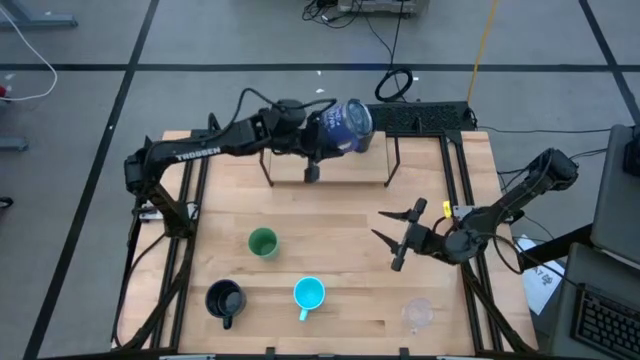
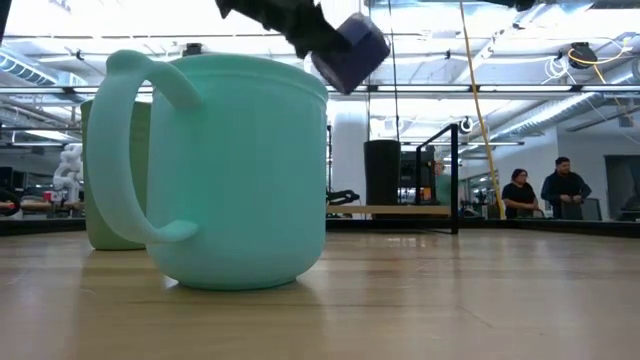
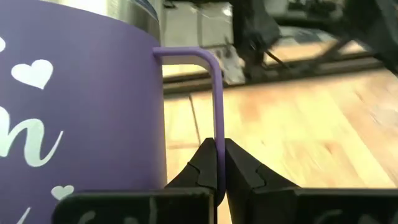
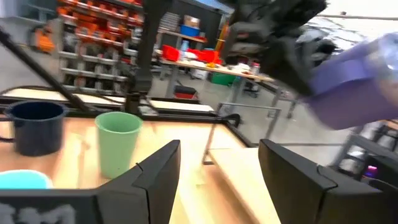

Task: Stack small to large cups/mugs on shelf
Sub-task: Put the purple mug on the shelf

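Observation:
My left gripper [image 1: 325, 137] is shut on the blue-purple mug [image 1: 350, 127] and holds it in the air over the shelf [image 1: 345, 165] at the table's far side. The low view shows that mug [image 2: 350, 50] tilted, high above the shelf [image 2: 395, 210]. The green cup [image 1: 262, 242], cyan mug [image 1: 309, 294], black mug [image 1: 225, 300] and clear cup [image 1: 418, 313] stand on the tabletop. My right gripper [image 1: 400, 235] hovers open right of centre, touching nothing. The dark tumbler does not show. My left gripper [image 3: 219, 149] pinches the thin handle [image 3: 217, 134] of the blue-purple mug between its two fingers, on the handle's straight outer bar. The fingers lie across that bar. The mug is lifted clear of shelf and table and sits tilted in the hold.
The cyan mug [image 2: 230, 170] stands close to the low camera with the green cup [image 2: 110, 170] behind it. The right wrist view shows the green cup [image 4: 118, 146], black mug [image 4: 34, 127] and cyan mug [image 4: 22, 179]. People stand in the room beyond [image 2: 540, 190].

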